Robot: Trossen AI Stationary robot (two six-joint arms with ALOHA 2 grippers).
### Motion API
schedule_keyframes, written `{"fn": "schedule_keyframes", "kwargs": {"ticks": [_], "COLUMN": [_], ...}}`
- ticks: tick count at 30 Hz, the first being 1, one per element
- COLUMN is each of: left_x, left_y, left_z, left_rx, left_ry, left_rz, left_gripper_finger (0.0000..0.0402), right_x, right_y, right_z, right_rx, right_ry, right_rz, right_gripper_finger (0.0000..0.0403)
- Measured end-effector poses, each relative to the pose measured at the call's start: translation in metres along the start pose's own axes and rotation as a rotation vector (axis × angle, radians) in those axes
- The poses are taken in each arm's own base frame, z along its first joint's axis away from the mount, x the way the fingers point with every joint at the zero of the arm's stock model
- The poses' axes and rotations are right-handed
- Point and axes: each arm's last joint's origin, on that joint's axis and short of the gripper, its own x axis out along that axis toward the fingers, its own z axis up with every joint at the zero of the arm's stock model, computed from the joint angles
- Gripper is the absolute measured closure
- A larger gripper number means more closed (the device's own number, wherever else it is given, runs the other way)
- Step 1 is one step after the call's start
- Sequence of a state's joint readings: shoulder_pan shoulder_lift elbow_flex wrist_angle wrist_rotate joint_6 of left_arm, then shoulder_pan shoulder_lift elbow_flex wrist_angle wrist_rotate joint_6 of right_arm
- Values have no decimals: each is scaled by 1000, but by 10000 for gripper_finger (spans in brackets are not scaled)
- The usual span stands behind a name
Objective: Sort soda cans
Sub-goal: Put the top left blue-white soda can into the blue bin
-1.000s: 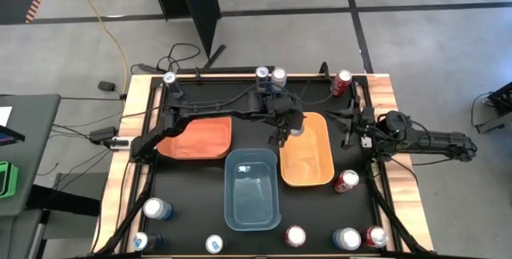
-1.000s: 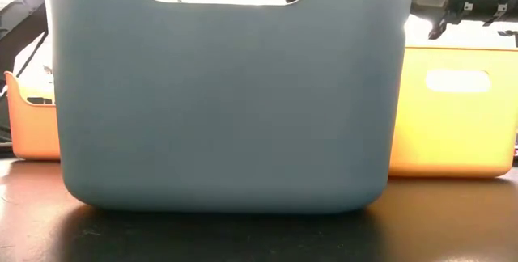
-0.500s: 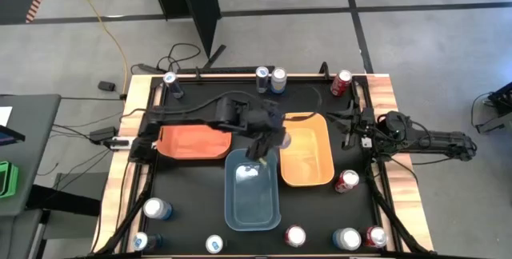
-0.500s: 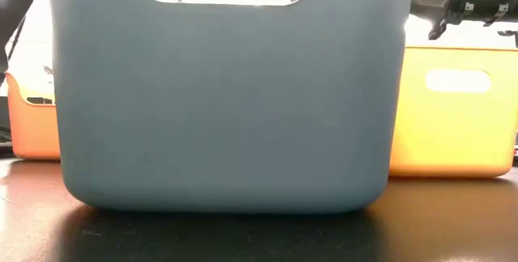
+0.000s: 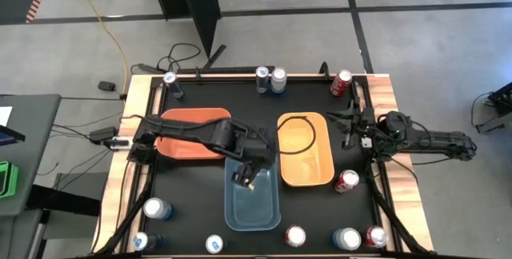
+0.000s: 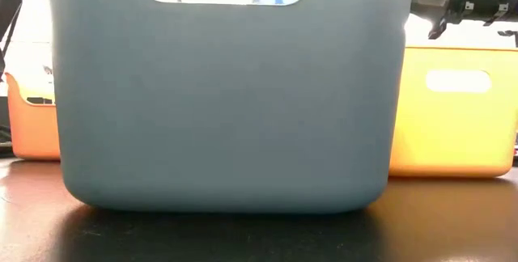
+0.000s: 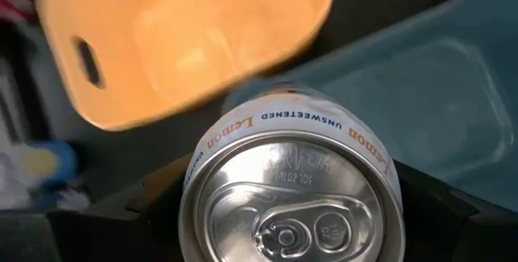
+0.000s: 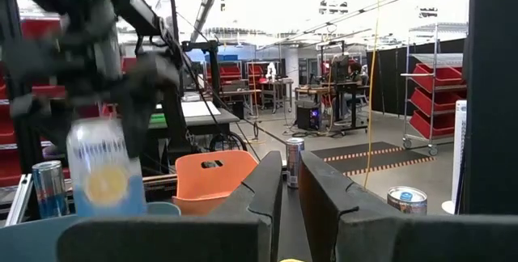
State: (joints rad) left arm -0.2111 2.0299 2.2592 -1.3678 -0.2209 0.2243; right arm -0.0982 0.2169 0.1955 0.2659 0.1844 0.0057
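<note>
The left gripper (image 5: pixel 246 177) is reaching over the far end of the blue bin (image 5: pixel 253 211) at the middle of the counter (image 5: pixel 200 203), and it is pinching a white lemon can (image 7: pixel 291 189) by its sides; the left wrist view is looking down on the can's silver top, with the dark fingers (image 7: pixel 429 205) pressing against the body on both sides and the bin's floor showing beneath. In the right wrist view the same can is hanging upright above the bin's rim, with a lemon picture on its side. The yellow bin (image 5: pixel 306 151) is sitting just beside the blue one on the right, and the orange bin (image 5: pixel 192 135) is lying to the left, partly under the left arm. The right gripper (image 5: pixel 350 127) is waiting at the right edge of the counter, near the yellow bin, with its fingers (image 8: pixel 267 185) drawn close together and nothing between them. Other soda cans are standing around the edges: a red can (image 5: pixel 342 82) at the far right corner, two blue-and-silver cans (image 5: pixel 270 78) touching at the middle of the far edge, a lone can (image 5: pixel 170 81) at the far left, another red can (image 5: pixel 346 181) just beside the yellow bin's near corner, and several more along the near edge.
</note>
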Motion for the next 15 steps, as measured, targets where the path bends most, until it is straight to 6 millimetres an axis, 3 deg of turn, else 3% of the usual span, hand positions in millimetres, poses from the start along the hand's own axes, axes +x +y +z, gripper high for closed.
{"fn": "schedule_keyframes", "kwargs": {"ticks": [7, 15], "left_x": [45, 85], "left_y": [-9, 2], "left_z": [-6, -18], "left_rx": [9, -22], "left_ry": [53, 67], "left_rz": [-15, -30], "left_gripper_finger": [99, 99], "right_x": [0, 0], "right_y": [0, 0], "right_z": [0, 1], "right_rx": [14, 14], "right_ry": [-4, -7], "right_rz": [0, 0], "right_gripper_finger": [341, 341]}}
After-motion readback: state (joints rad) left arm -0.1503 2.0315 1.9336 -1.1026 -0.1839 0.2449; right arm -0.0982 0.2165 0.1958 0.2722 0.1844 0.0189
